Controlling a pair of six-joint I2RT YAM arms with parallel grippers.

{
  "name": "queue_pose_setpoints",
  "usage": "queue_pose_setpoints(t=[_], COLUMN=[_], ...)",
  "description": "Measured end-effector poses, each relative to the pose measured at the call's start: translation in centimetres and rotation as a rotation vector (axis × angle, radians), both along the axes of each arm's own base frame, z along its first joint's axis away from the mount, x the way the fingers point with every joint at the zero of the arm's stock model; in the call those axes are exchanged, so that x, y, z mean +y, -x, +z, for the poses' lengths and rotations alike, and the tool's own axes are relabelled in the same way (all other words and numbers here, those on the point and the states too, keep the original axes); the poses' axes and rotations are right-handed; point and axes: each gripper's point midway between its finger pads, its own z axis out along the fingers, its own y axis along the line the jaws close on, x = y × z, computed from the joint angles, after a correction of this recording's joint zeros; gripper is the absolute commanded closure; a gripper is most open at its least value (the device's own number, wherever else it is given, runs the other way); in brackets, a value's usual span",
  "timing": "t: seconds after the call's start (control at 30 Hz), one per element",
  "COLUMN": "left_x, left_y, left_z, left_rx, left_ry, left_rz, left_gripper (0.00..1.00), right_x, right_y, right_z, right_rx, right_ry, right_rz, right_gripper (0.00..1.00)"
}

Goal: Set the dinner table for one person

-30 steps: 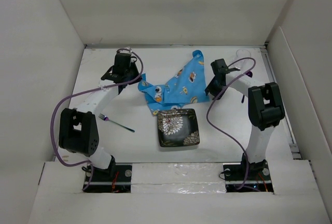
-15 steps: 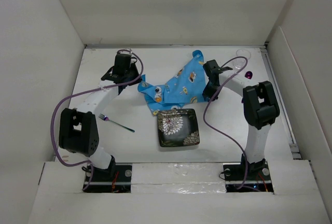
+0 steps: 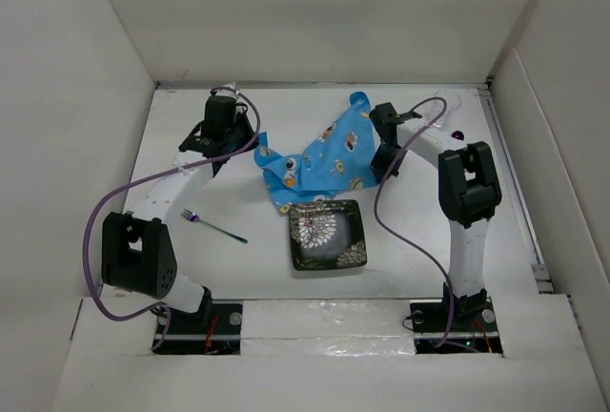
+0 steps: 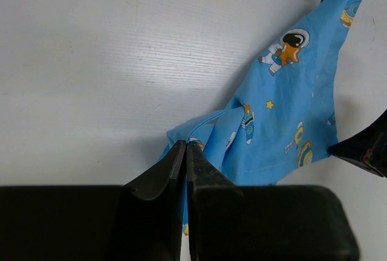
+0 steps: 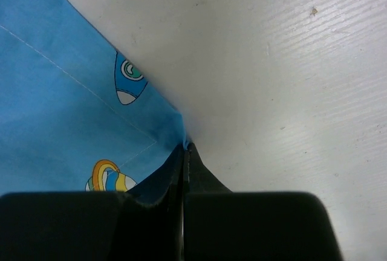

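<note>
Cloth-spreading step judged in hand. Blue cloth (image 3: 329, 154) lies crumpled at upper centre of the dinner table (image 3: 429, 240). It is pinched at its left end by the clamped left gripper (image 4: 185, 146) and at its right corner by the clamped right gripper (image 5: 184, 147). Next: corners to be drawn apart and the cloth laid flat.

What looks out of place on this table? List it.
The blue cartoon-print cloth lies crumpled in a heap, not spread flat, its near edge reaching the dark flower-patterned square plate. The thin dark-handled fork lies slanted, well left of the plate.
</note>
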Motion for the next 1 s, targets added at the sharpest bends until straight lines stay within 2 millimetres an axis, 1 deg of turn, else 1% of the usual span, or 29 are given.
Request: queue_pose_setpoints(t=[0.1,0.17,0.23,0.27,0.33,0.37,0.43,0.47,0.53,0.57,0.6,0.63,0.67,0.7,0.77,0.83,0.87,0.93,0.97,1.0], left_x=[0.0,0.1,0.2,0.2,0.4,0.4,0.7,1.0,1.9,2.5,3.3,4.3,5.1,6.0,7.3,7.8,7.9,8.1,8.1,8.1], left_y=[0.1,0.2,-0.1,-0.5,-1.6,-2.3,-3.2,-3.3,-3.3,-3.1,-2.8,-2.4,-2.0,-1.5,-0.7,0.0,0.1,-0.1,-0.8,-1.1], left_z=[0.2,0.6,2.0,3.3,7.1,9.6,15.2,17.7,22.9,25.2,27.1,28.7,30.1,31.2,32.6,33.2,33.2,32.7,31.9,31.6], left_rx=[0.0,0.004,-0.004,-0.022,-0.083,-0.132,-0.243,-0.293,-0.398,-0.447,-0.485,-0.517,-0.545,-0.567,-0.598,-0.614,-0.614,-0.603,-0.585,-0.578], left_ry=[-0.002,-0.005,-0.01,-0.01,-0.009,-0.003,0.014,0.021,0.041,0.051,0.056,0.057,0.059,0.056,0.056,0.058,0.056,0.048,0.038,0.035], left_rz=[-0.002,-0.002,0.005,0.01,0.03,0.04,0.069,0.085,0.122,0.143,0.167,0.195,0.218,0.247,0.293,0.316,0.325,0.338,0.345,0.347], left_gripper=[1.0,1.0,1.0,1.0,1.0,1.0,1.0,1.0,1.0,1.0,1.0,1.0,1.0,1.0,1.0,1.0,1.0,1.0,1.0,1.0], right_x=[0.1,0.3,0.6,0.9,1.2,1.3,1.2,0.8,-0.6,-1.7,-2.8,-3.0,-4.7,-5.6,-6.8,-7.5,-7.6,-7.3,-7.2,-7.0], right_y=[0.0,-0.1,-0.2,-0.5,-1.1,-1.6,-2.6,-2.6,-1.6,-0.7,0.3,0.5,2.0,2.6,3.1,2.6,2.2,0.4,-0.9,-2.2], right_z=[0.3,1.2,3.4,5.4,10.7,14.2,22.7,27.1,35.2,38.5,41.3,41.8,44.7,45.8,47.6,48.4,48.5,47.5,46.8,45.7], right_rx=[-0.014,-0.043,-0.096,-0.145,-0.27,-0.354,-0.564,-0.671,-0.868,-0.948,-1.017,-1.03,-1.107,-1.133,-1.178,-1.196,-1.196,-1.173,-1.155,-1.131], right_ry=[0.016,0.038,0.047,0.042,0.028,0.016,-0.018,-0.038,-0.076,-0.086,-0.092,-0.092,-0.091,-0.086,-0.083,-0.084,-0.087,-0.097,-0.099,-0.1], right_rz=[0.012,0.037,0.071,0.088,0.12,0.13,0.134,0.129,0.105,0.087,0.069,0.066,0.04,0.027,0.013,0.011,0.014,0.027,0.032,0.038], right_gripper=[1.0,1.0,1.0,1.0,1.0,1.0,1.0,1.0,1.0,1.0,1.0,1.0,1.0,1.0,1.0,1.0,1.0,1.0,1.0,1.0])
